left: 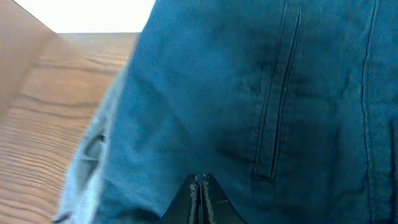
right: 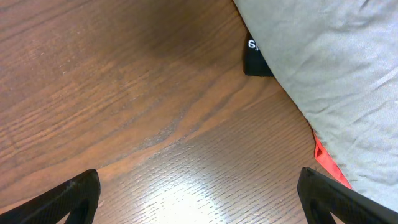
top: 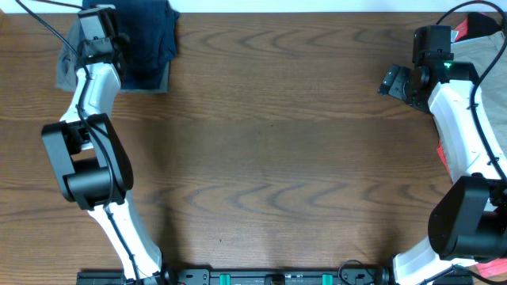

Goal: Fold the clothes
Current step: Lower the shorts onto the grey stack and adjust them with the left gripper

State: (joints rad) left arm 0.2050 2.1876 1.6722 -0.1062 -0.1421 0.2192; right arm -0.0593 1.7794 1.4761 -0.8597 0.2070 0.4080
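A folded dark navy pair of shorts (top: 146,36) lies on a grey pair (top: 70,59) at the table's far left corner. In the left wrist view the navy cloth (left: 249,93) with a pocket slit fills the frame, and the grey cloth (left: 84,180) shows at its left. My left gripper (left: 200,183) is shut, its tips together right over the navy shorts with no cloth seen between them. My right gripper (right: 199,193) is wide open over bare table, next to a tan-grey garment (right: 336,74) at the far right; it also shows in the overhead view (top: 394,81).
The tan-grey garment (top: 483,47) lies with a red item (top: 475,28) at the far right corner. A red edge (right: 326,165) and a black label (right: 255,59) poke out from under it. The wooden table (top: 269,150) spreads between the arms.
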